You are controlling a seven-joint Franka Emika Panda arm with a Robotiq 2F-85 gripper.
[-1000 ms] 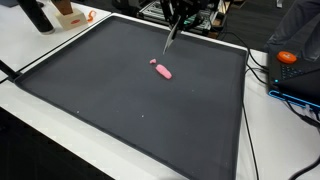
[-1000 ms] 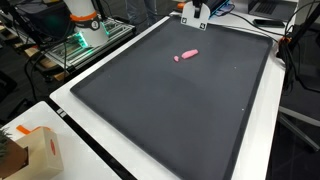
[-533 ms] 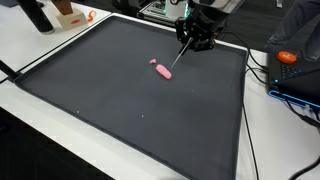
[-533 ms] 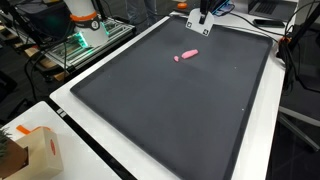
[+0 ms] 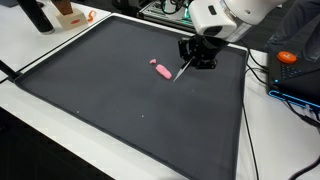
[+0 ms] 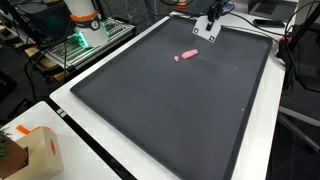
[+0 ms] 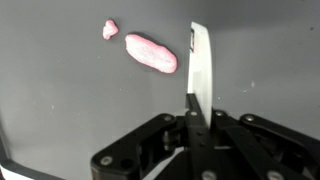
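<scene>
Claw [image 7: 198, 118] pinching white stick [image 7: 200, 60] — beside pink lump [image 7: 151, 53]; edge of mat [image 5: 120, 110] near

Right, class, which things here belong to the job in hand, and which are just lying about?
In hand: gripper, shut on the flat white tool; pink lump beside the tool; small pink crumb; dark mat under them.
Lying about: cardboard box; orange object.

Dark mat [image 5: 120, 100], orange object [image 5: 287, 57], cardboard box [image 6: 32, 150]
</scene>
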